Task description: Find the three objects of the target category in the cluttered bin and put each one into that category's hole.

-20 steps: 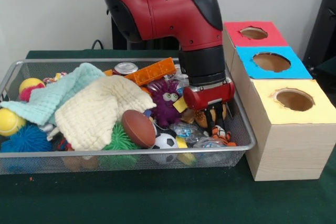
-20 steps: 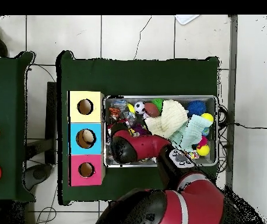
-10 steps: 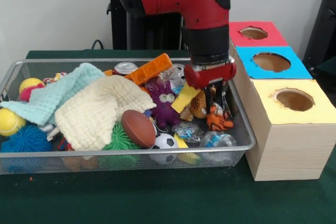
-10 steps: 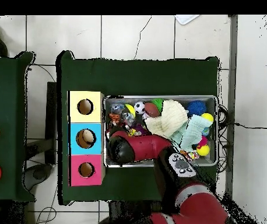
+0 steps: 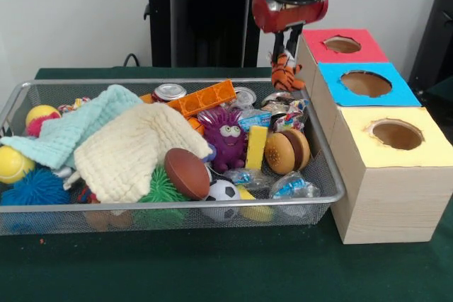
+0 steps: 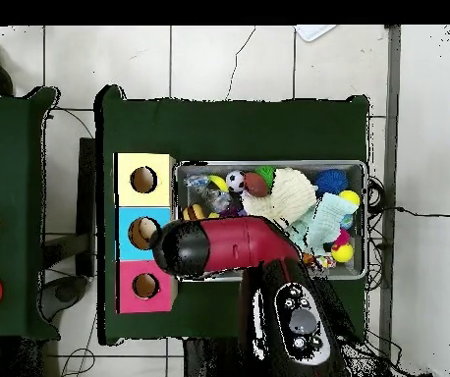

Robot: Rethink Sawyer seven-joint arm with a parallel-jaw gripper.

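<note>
Gripper (image 5: 286, 40) now lifted clear of the bin (image 5: 322, 148), clamped on the tiger toy (image 5: 285, 70), which hangs beside the red box (image 5: 320, 51). Pick succeeded; drop into a hole comes next.

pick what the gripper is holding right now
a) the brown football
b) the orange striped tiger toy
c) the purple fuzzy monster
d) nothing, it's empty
b: the gripper is shut on the tiger toy, lifted above the bin's far rim, while the football and purple monster lie in the bin.
</note>
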